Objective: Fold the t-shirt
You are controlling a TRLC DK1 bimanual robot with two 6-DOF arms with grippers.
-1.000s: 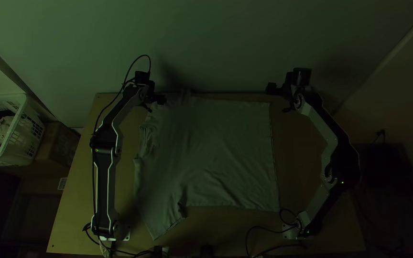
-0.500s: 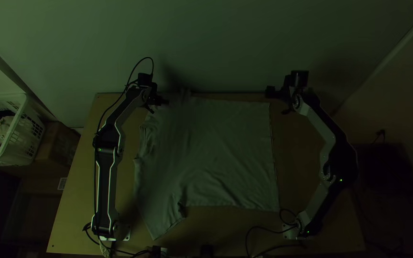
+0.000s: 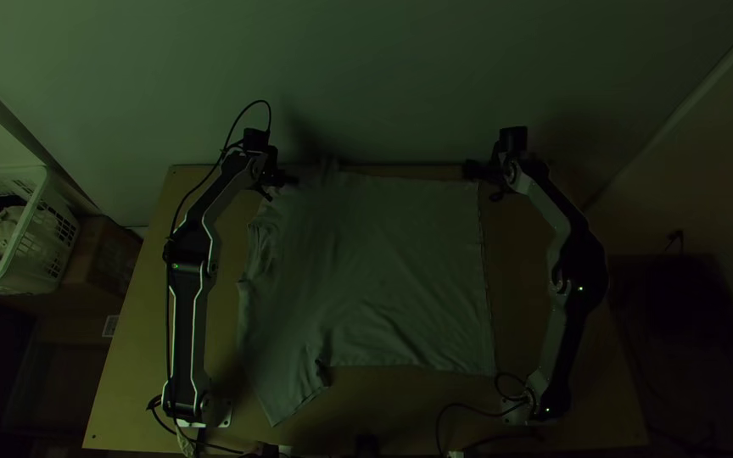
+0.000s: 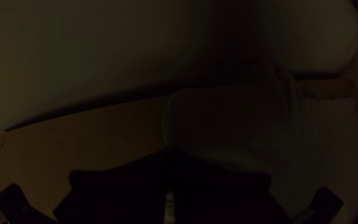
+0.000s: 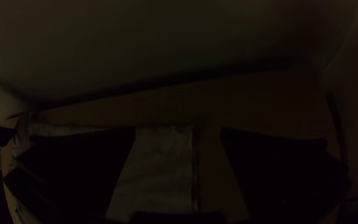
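Note:
The t-shirt lies spread on the table, one sleeve towards the near edge and its hem side to the right. By the shirt's far left part is my left gripper. In the left wrist view, the left gripper has its fingertips together beside the rounded edge of the cloth; whether they pinch any fabric I cannot tell. My right gripper is over the shirt's far right corner. The right wrist view has the right gripper open, with the shirt's corner visible between its fingers.
A white basket holding cloth stands left of the table, beside a cardboard box. The wall rises behind the far edge. Black cables lie near the right arm's base.
The right arm has lowered its gripper over the shirt's far right corner. The left gripper has shifted very slightly to the right. The shirt lies unchanged.

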